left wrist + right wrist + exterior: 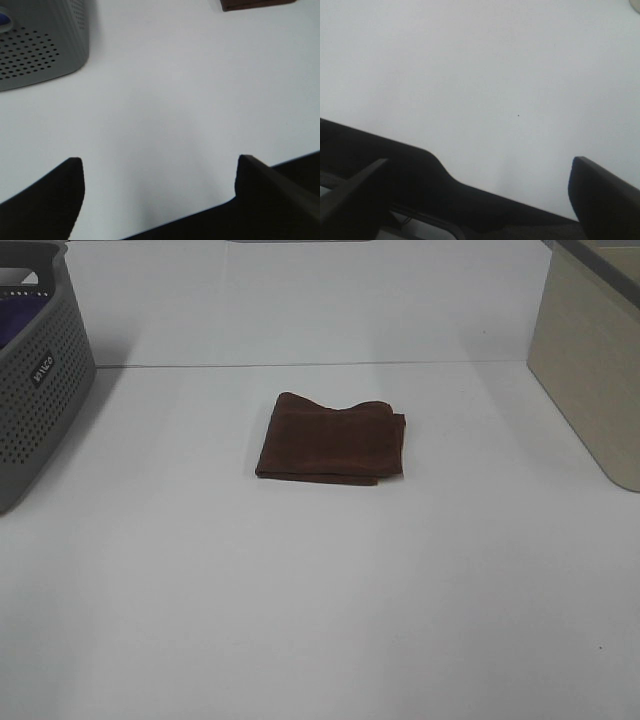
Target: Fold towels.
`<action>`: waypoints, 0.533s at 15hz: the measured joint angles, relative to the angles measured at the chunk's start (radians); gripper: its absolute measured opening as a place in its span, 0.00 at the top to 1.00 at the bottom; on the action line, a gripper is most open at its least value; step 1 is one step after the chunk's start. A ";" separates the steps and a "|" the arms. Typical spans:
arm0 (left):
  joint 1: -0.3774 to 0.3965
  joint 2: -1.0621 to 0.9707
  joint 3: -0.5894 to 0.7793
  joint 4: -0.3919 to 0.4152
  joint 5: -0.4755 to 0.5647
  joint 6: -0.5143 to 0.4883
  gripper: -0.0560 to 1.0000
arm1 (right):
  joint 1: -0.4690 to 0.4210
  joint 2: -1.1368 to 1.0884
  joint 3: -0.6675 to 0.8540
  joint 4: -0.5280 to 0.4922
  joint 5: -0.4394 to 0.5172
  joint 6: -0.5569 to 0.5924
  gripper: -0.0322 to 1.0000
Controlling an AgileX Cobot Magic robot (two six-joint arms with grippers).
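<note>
Brown towel (pixel 331 440) lies folded into compact rectangle, flat on white bench (pixel 320 590), near middle, slightly toward far side. Far edge of fold wavy; lower layer peeks out along right edge. Corner of towel shows at edge of left wrist view (pixel 257 4).

Grey perforated basket (pixel 35 370) stands at bench's left edge, well apart from towel; something purple inside. Beige box (pixel 590 370) at right edge, well apart too.

Left pincer (pixel 160 195) spread apart, empty, over bare bench. Right pincer (pixel 480 200) spread apart, empty, over bare bench.
</note>
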 joint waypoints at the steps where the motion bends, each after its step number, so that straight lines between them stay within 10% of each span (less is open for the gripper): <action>1: 0.000 -0.001 0.005 -0.024 -0.001 0.037 0.22 | 0.000 -0.031 0.000 -0.003 0.000 -0.003 0.09; 8: 0.000 -0.002 0.006 -0.049 -0.001 0.074 0.22 | 0.000 -0.059 0.000 -0.008 0.000 -0.004 0.09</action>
